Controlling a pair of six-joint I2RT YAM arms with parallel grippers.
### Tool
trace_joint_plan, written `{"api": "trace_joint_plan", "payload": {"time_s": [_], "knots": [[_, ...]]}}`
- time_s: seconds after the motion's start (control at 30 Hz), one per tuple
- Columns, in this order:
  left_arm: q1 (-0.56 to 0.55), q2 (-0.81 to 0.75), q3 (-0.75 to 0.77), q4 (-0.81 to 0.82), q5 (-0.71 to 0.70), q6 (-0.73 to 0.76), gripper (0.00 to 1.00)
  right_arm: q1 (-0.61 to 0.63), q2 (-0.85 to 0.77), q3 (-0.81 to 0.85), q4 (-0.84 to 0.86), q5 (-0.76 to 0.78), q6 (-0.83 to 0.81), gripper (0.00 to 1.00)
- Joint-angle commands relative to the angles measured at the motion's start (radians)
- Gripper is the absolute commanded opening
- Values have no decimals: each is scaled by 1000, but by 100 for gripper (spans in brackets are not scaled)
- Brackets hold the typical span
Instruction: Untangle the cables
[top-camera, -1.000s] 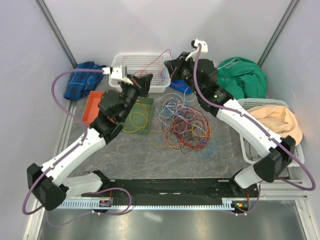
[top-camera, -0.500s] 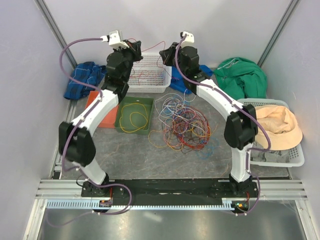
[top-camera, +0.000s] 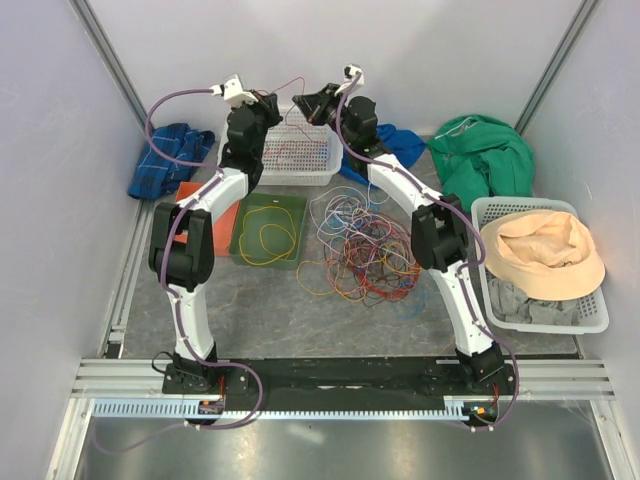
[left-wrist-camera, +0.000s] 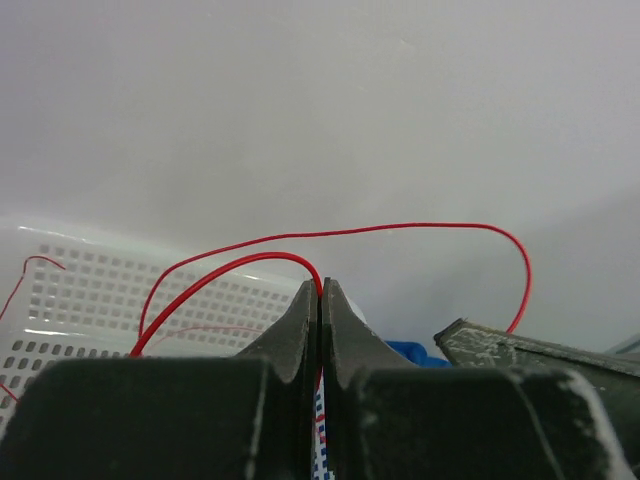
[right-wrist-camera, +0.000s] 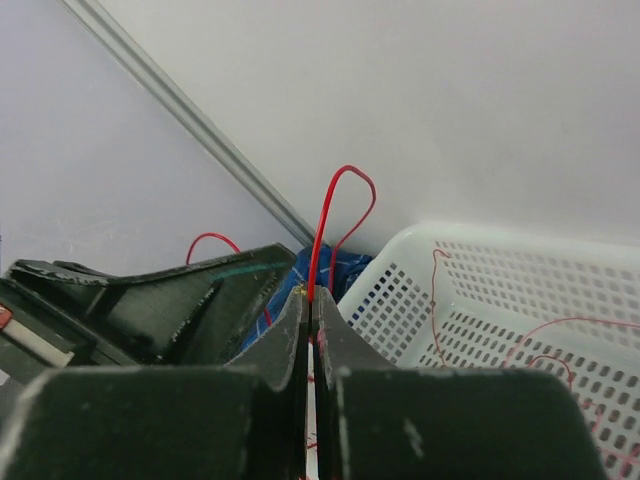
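A tangled heap of thin cables in red, orange, yellow, blue and white lies on the table's middle. Both arms reach high at the back, above the white perforated basket. My left gripper is shut on a thin red cable, which loops out of its tips. My right gripper faces it, close by, shut on the same red cable at its tips. The red cable arcs between the two grippers. More red strands lie in the basket.
A green tray holding a yellow cable and an orange tray sit left of the heap. Blue cloths lie at the back left and back middle, a green cloth at the back right. A white basket with a peach hat stands at the right.
Both arms have come down and stretched toward the back wall, carrying the red cable over the white basket. The two grippers have come closer together.
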Motion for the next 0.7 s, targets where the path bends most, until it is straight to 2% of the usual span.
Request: {"api": "trace_joint_plan", "payload": {"time_s": [0.0, 0.1, 0.13, 0.17, 0.2, 0.23, 0.27, 0.3, 0.37, 0.43, 0.57, 0.6, 0.67], "knots": [[21, -21, -5, 54, -101, -28, 2, 1, 103, 137, 21, -64, 61, 0], [37, -14, 1, 12, -94, -45, 2, 1, 122, 136, 10, -57, 57, 1], [45, -10, 15, -18, -85, -49, 8, 1, 119, 127, 8, -55, 51, 29], [50, -10, 23, -37, -44, -57, 34, 0, 114, 119, 2, -54, 41, 50], [54, -13, 46, -60, -30, -63, 52, 0, 87, 90, -18, -42, 31, 68], [56, -13, 59, -90, -28, -66, 64, 0, 62, 61, -18, -26, 18, 94], [56, -17, 73, -133, -22, -66, 99, 0, 32, 21, -7, 15, 9, 98], [56, -19, 86, -153, -16, -69, 100, 3, -28, -54, 16, 34, 3, 98], [56, -25, 124, -214, 16, -73, 100, 0, -76, -96, 13, 66, -15, 98], [56, -42, 168, -280, 35, -86, 100, 3, -123, -100, -79, 130, -25, 98], [56, -50, 276, -567, 52, -132, 100, 12, -209, -134, -252, 287, -66, 98], [56, -45, 318, -683, 50, -140, 100, 17, -256, -189, -271, 316, -71, 98], [56, -34, 346, -757, 66, -160, 100, 23, -304, -260, -263, 344, -77, 98]]}}
